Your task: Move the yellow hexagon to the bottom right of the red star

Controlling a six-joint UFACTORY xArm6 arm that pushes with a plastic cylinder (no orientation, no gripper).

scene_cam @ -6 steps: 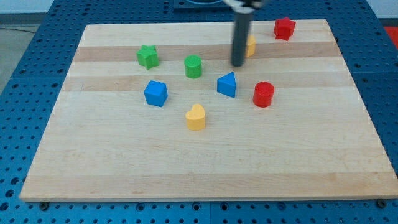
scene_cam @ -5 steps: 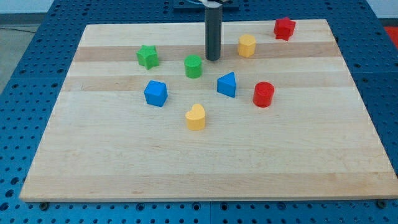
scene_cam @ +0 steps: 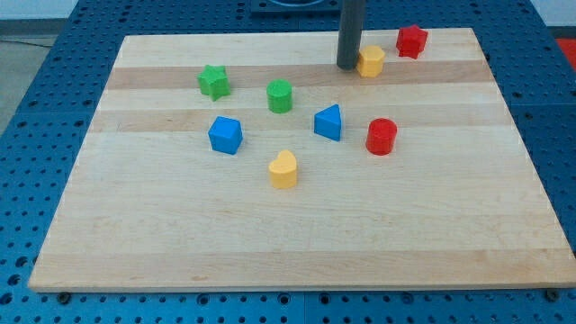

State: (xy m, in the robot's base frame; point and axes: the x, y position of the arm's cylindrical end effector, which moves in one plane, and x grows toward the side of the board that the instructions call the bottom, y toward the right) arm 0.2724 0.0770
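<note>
The yellow hexagon (scene_cam: 371, 61) is a small yellow block with flat sides. It sits flat on the wooden board, near the view's top, a bit to the right of the middle. The red star (scene_cam: 411, 40) is a small red block with points. It sits close to the board's top right corner. The yellow hexagon is near it, down and to its left, not touching.

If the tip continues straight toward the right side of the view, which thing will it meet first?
Most likely the yellow hexagon: my tip sits right at its left edge, apparently touching. Beyond it, further right and slightly higher, stands the red star, which would probably come next.
</note>
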